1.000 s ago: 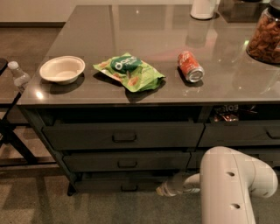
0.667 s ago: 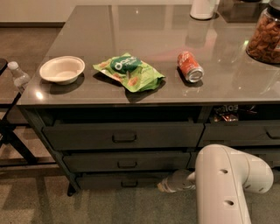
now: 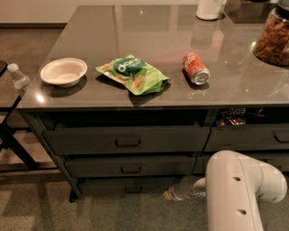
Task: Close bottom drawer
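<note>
Grey glossy countertop (image 3: 149, 31) runs across the top of the view, w/ dark grey drawer stacks below it and a carpeted floor in front. On the counter, L to R: white bowl (image 3: 63, 71), green snack bag (image 3: 133, 74), and a red soda can (image 3: 196, 68) lying on its side. A jar of brown snacks (image 3: 273, 38) stands at the R edge and a white container (image 3: 210, 8) at the back. A clear water bottle (image 3: 19, 79) shows past the counter's L edge.

The wide stack looks stepped: top drawer (image 3: 126, 140) juts out furthest, middle drawer (image 3: 131, 167) less. The bottom drawer (image 3: 113, 186) sits lowest, just above the floor, and sticks out least. Its small bar handle (image 3: 133, 189) is at the centre of the low front.

The white arm (image 3: 239, 194) comes in from the lower R, w/ the gripper (image 3: 170, 195) down low near the floor. The gripper is at the R end of the bottom drawer's front, R of the handle and approx level w/ it. Its tip looks right up against the front panel, but contact can't be confirmed. Can't tell whether the gripper is spread or closed.
</note>
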`<act>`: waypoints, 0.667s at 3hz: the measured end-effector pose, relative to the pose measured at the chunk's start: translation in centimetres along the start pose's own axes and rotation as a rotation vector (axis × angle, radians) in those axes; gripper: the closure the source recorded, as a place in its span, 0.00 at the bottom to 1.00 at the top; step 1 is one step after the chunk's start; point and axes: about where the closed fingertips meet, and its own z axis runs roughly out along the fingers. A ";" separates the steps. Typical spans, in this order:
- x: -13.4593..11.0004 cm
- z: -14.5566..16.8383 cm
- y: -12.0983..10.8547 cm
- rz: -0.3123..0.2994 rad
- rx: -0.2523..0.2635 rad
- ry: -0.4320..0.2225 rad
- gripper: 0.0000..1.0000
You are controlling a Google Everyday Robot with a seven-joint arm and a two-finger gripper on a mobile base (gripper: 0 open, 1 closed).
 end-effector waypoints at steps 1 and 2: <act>4.3 -2.6 -0.4 0.084 -0.019 0.070 1.00; 4.8 -2.6 -0.1 0.087 -0.025 0.079 0.81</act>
